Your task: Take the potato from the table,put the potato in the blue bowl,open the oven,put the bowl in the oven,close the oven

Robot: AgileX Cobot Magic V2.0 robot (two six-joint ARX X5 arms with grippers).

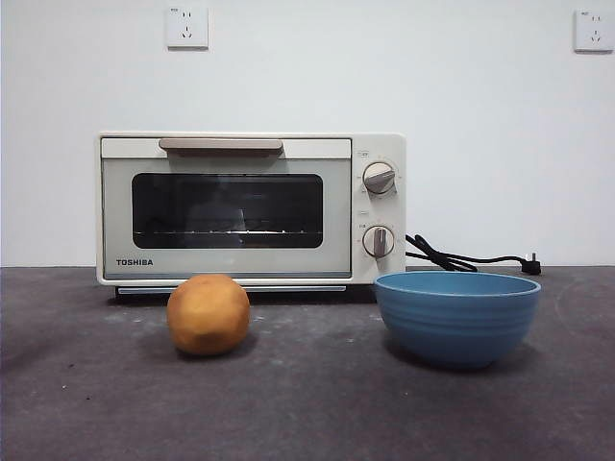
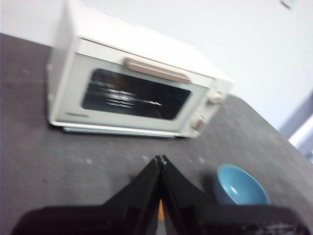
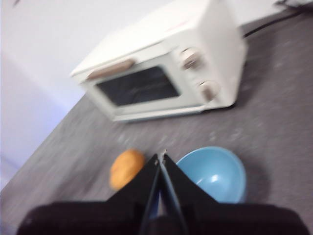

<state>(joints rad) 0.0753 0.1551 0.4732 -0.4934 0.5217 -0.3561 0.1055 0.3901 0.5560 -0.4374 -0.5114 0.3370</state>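
Note:
An orange-tan potato (image 1: 209, 314) lies on the dark grey table (image 1: 307, 403), left of the empty blue bowl (image 1: 457, 317). Behind both stands the cream-white oven (image 1: 250, 208), its dark glass door closed under the beige handle (image 1: 221, 145). Neither arm appears in the front view. My left gripper (image 2: 160, 159) is shut and hangs above the table in front of the oven (image 2: 132, 93), with the bowl (image 2: 240, 185) off to one side. My right gripper (image 3: 161, 155) is shut too, high and back from the potato (image 3: 126, 168) and the bowl (image 3: 212, 173).
A black cord (image 1: 461, 257) trails from the oven's right side across the table to the wall. Two knobs (image 1: 379, 179) sit on the oven's right panel. Wall sockets (image 1: 186, 27) are mounted high behind.

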